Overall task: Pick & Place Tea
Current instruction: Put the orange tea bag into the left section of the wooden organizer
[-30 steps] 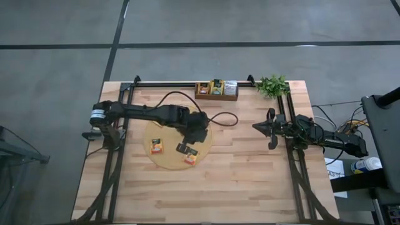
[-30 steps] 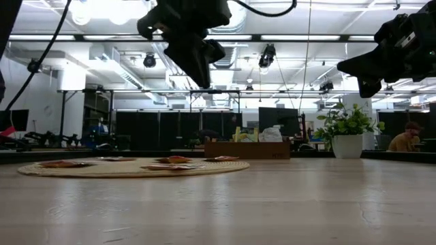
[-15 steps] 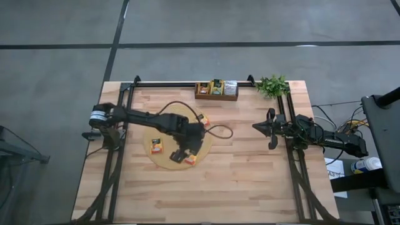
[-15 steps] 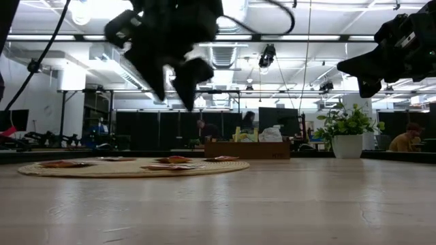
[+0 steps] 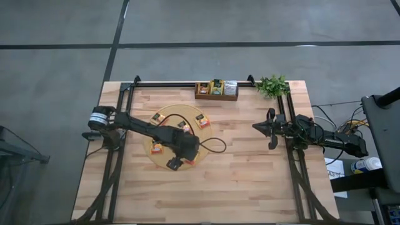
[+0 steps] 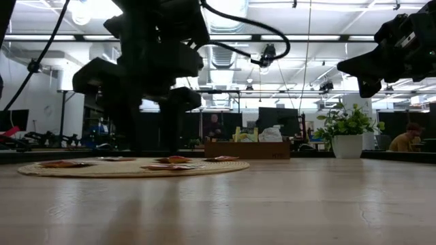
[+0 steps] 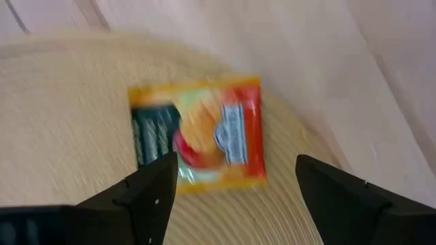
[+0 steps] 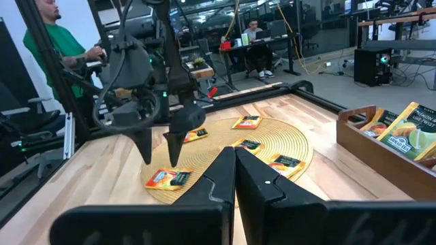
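Several tea sachets lie flat on the round tan mat [image 5: 178, 140]: one orange [image 5: 203, 121] at its far right, one [image 5: 157, 147] at its left, others between. My left gripper [image 7: 231, 187] is open and points steeply down over the mat's near edge. Its two fingers stand on either side of an orange sachet [image 7: 197, 133] with a dark panel, just above it; the right wrist view shows that sachet [image 8: 170, 178] below the fingertips. My right gripper [image 8: 235, 173] is shut and waits level at the table's right side [image 5: 270, 128]. More sachets stand in the wooden tray [image 5: 217, 91].
The wooden tray stands at the table's far edge, with a potted plant [image 5: 273, 85] to its right. A black cable [image 5: 212, 145] loops from my left arm over the mat's right side. Bare wood lies between the mat and my right arm. People stand beyond the table.
My left gripper has come down and moved toward the table's near edge, from over the mat's right part to just above the orange sachet at the near rim. Its fingers have opened wide on the way. The sachets have not moved.
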Controlling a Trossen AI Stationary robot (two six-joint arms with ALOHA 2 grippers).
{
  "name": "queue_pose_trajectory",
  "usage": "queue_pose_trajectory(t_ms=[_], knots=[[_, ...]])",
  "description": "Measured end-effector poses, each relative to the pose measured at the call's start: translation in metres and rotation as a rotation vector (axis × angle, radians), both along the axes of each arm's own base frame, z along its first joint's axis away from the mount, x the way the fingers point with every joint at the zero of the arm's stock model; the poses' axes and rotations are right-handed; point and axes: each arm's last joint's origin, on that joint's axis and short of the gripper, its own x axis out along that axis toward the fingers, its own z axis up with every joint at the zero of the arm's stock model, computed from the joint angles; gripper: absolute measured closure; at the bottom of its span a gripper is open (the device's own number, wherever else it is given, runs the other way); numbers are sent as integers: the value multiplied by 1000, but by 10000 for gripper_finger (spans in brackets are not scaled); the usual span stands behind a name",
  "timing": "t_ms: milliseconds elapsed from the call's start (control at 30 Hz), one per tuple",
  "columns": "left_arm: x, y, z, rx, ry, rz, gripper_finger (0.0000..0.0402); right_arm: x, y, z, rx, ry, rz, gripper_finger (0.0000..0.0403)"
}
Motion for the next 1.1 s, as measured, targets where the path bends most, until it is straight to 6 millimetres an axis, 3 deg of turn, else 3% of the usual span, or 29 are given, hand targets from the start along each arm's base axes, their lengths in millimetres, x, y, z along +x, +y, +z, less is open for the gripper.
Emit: queue_pose_trajectory(t_ms=[167, 467, 633, 833, 1100], knots=[[4, 0, -1, -4, -51, 2, 111, 0, 0, 0, 0, 0, 0, 394], [4, 0, -25, 2, -7, 3, 111, 0, 0, 0, 0, 0, -1, 394], [8, -1, -27, 2, -8, 3, 120, 0, 0, 0, 0, 0, 0, 394], [12, -1, -23, 4, -9, 2, 162, 0, 0, 0, 0, -1, 0, 394], [11, 0, -22, 37, 2, 9, 251, 0, 0, 0, 0, -1, 0, 394]])
